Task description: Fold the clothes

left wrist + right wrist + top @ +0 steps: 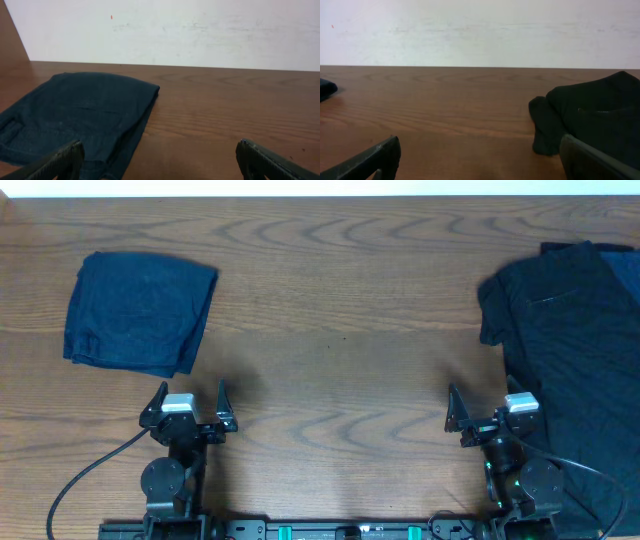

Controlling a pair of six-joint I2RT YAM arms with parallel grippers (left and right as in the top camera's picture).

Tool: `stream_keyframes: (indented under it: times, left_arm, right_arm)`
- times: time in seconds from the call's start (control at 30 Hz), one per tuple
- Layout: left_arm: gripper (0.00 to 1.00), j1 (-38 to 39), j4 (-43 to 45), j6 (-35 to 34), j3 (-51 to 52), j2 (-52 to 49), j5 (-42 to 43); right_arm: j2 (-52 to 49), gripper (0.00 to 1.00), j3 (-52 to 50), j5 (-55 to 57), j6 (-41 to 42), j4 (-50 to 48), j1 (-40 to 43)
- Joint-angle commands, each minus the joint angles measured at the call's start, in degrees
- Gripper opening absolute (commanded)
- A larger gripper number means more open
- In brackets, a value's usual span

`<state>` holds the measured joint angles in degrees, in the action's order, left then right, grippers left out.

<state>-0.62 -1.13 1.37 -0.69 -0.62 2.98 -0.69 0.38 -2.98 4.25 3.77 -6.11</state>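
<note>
A folded navy blue garment (pixel 138 312) lies at the far left of the table; it also shows in the left wrist view (pixel 80 117). A spread-out black garment (pixel 575 350) lies at the right and runs off the right edge; it also shows in the right wrist view (pixel 592 120). My left gripper (pixel 188 402) is open and empty, just in front of the navy garment. My right gripper (pixel 487 408) is open and empty, at the black garment's left edge, its right finger over the fabric.
The wooden table (pixel 340 330) is bare between the two garments. A pale wall (pixel 165 30) stands behind the table's far edge. The arm bases and cables (pixel 80 480) sit at the front edge.
</note>
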Motion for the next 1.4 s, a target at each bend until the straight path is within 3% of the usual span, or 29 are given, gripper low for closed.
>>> stream_keyframes:
  times: [0.0, 0.73, 0.97, 1.17, 1.37]
  left_arm:
    - [0.98, 0.2, -2.7, 0.5, 0.5, 0.4, -0.7]
    - [0.98, 0.2, -2.7, 0.5, 0.5, 0.4, -0.7]
    - [0.98, 0.2, -2.7, 0.5, 0.5, 0.4, -0.7]
    - [0.98, 0.2, -2.7, 0.5, 0.5, 0.4, -0.7]
    - [0.98, 0.2, -2.7, 0.5, 0.5, 0.4, -0.7]
  right_arm:
    - [0.4, 0.99, -0.1, 0.2, -0.7, 0.2, 0.5]
    - [0.4, 0.99, -0.1, 2.6, -0.7, -0.2, 0.5]
    - [0.4, 0.99, 1.5, 2.5, 6.4, -1.3, 0.5]
    - [-1.1, 0.99, 11.7, 3.2, 6.4, 2.3, 0.5]
    - [-10.8, 0.99, 28.0, 4.8, 6.4, 6.3, 0.5]
